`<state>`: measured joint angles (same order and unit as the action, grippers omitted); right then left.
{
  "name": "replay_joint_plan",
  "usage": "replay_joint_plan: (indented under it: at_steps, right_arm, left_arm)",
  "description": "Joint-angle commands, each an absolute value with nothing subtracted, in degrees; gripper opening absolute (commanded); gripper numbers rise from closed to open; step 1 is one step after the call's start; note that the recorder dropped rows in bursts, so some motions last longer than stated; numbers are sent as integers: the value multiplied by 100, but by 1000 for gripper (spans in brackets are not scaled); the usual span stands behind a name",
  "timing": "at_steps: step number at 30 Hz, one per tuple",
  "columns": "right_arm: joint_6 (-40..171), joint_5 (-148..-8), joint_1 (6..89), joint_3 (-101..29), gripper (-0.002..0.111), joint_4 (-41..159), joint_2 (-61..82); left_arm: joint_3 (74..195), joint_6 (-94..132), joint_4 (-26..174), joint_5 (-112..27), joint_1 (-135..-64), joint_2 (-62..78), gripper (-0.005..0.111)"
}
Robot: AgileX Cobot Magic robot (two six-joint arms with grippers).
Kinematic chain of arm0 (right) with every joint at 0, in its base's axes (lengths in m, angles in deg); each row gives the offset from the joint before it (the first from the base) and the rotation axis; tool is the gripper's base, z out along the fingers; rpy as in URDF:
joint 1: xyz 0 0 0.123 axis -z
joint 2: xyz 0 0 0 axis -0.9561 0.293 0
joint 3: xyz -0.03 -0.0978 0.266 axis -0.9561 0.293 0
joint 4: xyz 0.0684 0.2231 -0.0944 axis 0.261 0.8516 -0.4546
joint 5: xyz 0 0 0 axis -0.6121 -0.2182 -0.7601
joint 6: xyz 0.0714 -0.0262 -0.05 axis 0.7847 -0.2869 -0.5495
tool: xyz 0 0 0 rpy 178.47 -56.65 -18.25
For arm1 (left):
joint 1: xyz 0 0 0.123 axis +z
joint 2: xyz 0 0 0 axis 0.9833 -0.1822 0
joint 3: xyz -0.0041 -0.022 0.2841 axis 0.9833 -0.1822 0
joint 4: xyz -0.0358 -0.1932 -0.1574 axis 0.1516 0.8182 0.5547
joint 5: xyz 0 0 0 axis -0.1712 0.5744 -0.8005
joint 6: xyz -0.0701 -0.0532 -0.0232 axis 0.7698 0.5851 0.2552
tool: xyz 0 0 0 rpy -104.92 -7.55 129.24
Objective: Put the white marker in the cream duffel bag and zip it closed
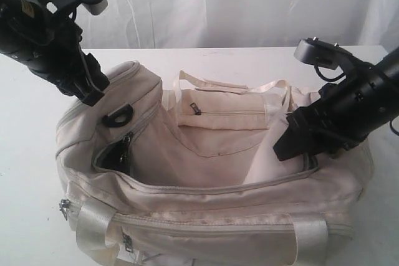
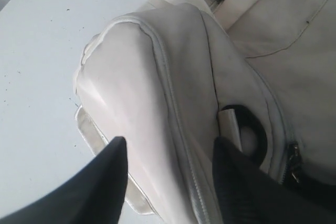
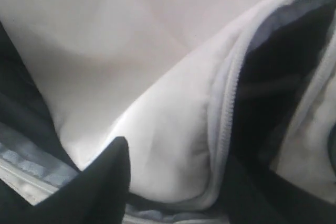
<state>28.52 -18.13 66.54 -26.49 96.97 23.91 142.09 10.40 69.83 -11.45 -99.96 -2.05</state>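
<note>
Wrist views show us what the exterior view hides: left tool [image 2: 169, 145] spread astride the end panel of the large cream fabric duffel bag [image 2: 157, 77] by a black plastic ring [image 2: 257, 135], right tool [image 3: 176, 150] spread astride its grey zipper edge [image 3: 226, 114]. Only the exterior view shows us the bag unzipped on the white tabletop [image 1: 25, 228].

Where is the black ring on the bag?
In the exterior view the black ring sits on the left end of the cream duffel bag, just under the left gripper and above a dark zipper pull.
</note>
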Motion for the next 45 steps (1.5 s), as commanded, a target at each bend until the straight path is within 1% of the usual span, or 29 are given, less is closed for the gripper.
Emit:
replay_joint_plan:
  at_steps: [1,7,15,17,19,20,23,26,34,45]
  right_arm:
    - [2712,-1748,6676,-2536,47,9786,2455]
    - [2745,-1247,6676,-2447,47,9801,2455]
    - [2648,-1659,6676,-2342,47,9998,2529]
    - [2343,-1709,6676,-2342,41,10398,2540]
    - [2133,-1735,6676,-2342,31,10825,2540]
    - [1998,-1769,6676,-2342,24,11043,2516]
    - [1842,-1795,6676,-2378,10,11456,2387]
    - [1812,-1781,6676,-2446,5,11646,2175]
    - [1812,-1892,6676,-2835,4,12140,1239]
    - [2664,-1607,6676,-2960,4,11902,395]
  left_arm:
    - [14232,1114,7023,-1038,-10018,-159,52]
    - [14232,1114,7023,-1038,-10018,-159,52]
    - [14232,1114,7023,-1083,-10018,-159,52]
    - [14232,1114,7023,-1083,-10018,-159,52]
    - [14232,1114,7023,-1083,-10018,-159,52]
    - [14232,1114,7023,-1083,-10018,-159,52]
    - [14232,1114,7023,-1083,-10018,-159,52]
    - [14232,1114,7023,-1071,-10018,-159,52]
    - [14232,1136,7023,-1082,-10018,-159,52]
    - [14232,1149,7023,-1083,-10018,-159,52]
